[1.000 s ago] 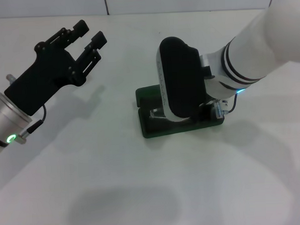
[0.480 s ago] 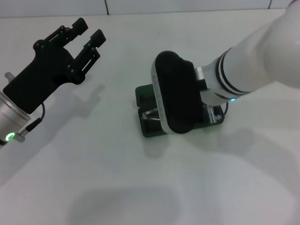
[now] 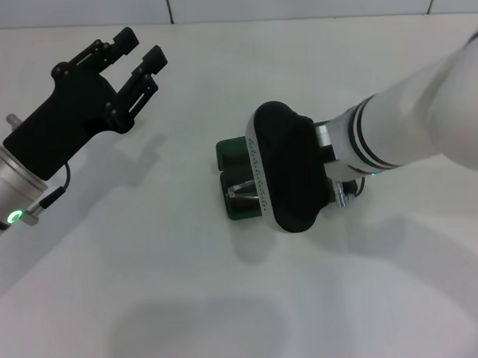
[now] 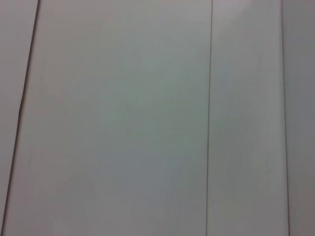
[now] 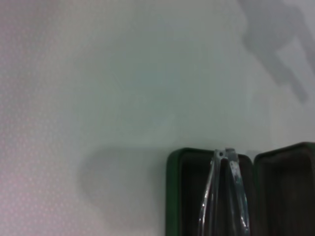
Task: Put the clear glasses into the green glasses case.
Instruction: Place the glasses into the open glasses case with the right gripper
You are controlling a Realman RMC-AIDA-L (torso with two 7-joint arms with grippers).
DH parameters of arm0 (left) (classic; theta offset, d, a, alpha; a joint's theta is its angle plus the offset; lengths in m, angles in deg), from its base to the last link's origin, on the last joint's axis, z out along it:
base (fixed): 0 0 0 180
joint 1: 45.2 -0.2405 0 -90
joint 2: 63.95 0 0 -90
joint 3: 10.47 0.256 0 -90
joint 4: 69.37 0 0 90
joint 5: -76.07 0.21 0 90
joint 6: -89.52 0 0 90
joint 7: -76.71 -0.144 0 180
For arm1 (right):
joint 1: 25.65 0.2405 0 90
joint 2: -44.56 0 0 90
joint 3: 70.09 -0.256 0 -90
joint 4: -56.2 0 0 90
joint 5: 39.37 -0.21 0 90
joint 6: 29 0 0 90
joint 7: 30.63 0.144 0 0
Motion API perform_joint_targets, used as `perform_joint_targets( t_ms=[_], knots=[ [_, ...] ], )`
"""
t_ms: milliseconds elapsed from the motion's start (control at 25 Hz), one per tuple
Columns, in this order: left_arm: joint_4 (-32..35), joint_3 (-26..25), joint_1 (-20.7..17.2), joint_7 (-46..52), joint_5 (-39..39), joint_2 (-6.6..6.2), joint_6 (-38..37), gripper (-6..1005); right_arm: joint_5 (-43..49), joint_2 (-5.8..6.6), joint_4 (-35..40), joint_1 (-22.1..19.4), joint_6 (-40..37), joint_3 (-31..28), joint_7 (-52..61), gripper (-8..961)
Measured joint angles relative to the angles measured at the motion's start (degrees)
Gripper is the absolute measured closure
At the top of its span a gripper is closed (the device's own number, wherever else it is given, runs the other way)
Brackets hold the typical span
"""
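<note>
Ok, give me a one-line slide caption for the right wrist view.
Clear glasses being lowered into the open green glasses case on the white table.

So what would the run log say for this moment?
left claw: open, parked in air | right arm: over case | case: open | glasses: arms in case

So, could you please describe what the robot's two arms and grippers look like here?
The left gripper is matte black with angular, two-pronged fingers on a silver cylindrical wrist bearing a green ring light and a thin black cable. The right arm is glossy white with black bands, ending in a rounded black housing edged in white.
</note>
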Motion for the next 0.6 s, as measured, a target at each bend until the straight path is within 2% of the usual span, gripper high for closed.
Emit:
perform_joint_targets(
  t_ms=[360, 600],
  knots=[
    [-0.08, -0.07, 0.0, 0.37, 0.0, -0.05, 0.0, 515, 5.16, 0.0, 2.99, -4.15, 3.78, 2.54, 2.82, 840],
    [-0.13, 0.12, -0.03, 0.4, 0.01, -0.08, 0.0, 515, 5.66, 0.0, 3.19, -4.86, 5.27, 3.63, 3.24, 841]
  ],
)
